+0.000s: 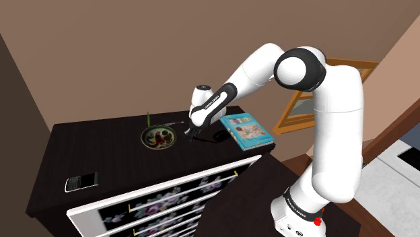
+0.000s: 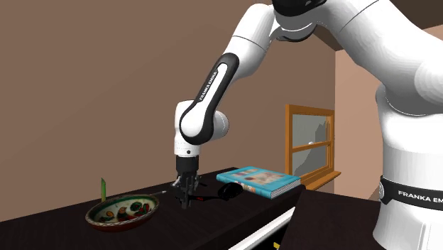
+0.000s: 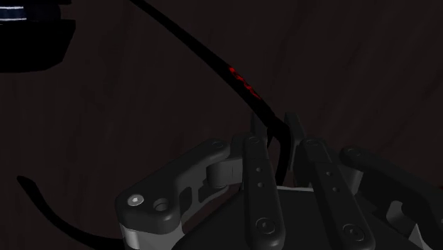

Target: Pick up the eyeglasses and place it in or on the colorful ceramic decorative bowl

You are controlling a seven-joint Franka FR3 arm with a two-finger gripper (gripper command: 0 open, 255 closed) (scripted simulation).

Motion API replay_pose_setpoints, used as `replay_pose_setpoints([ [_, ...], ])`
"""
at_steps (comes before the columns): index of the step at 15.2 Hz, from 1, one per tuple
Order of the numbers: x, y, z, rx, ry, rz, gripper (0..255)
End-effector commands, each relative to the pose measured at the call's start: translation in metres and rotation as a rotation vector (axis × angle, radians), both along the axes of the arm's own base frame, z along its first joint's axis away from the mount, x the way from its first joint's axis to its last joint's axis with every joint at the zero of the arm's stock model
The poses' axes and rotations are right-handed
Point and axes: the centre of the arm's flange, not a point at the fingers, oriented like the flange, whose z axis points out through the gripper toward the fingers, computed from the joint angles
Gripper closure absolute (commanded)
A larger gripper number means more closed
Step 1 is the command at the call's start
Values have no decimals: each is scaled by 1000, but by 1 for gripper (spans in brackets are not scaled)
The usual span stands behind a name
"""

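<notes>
The black eyeglasses [image 1: 217,137] [image 2: 228,190] lie on the dark cabinet top [image 1: 87,148], between the bowl and a book. Red marks show on the temple arm [image 3: 241,79], which runs down between my fingers. My gripper [image 1: 192,139] [image 2: 186,202] [image 3: 282,142] points straight down at the top, its fingers drawn close together and clasping that temple arm. The colourful decorative bowl [image 1: 159,137] [image 2: 122,211] sits just beside the gripper, toward the shoulder view's left, holding nothing but its painted pattern.
A teal book [image 1: 248,130] [image 2: 257,180] lies just beyond the glasses. A small green upright object [image 1: 148,118] [image 2: 102,188] stands behind the bowl. A dark phone-like device [image 1: 81,182] rests near the front corner. A wooden-framed window is set in the wall.
</notes>
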Motion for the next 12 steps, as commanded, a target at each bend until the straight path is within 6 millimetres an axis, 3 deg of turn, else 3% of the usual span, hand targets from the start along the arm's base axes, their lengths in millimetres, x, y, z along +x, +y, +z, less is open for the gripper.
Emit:
replay_pose_setpoints([
  [1, 0, 0, 5, 0, 1, 0, 255],
  [12, 0, 0, 63, 0, 1, 0, 255],
])
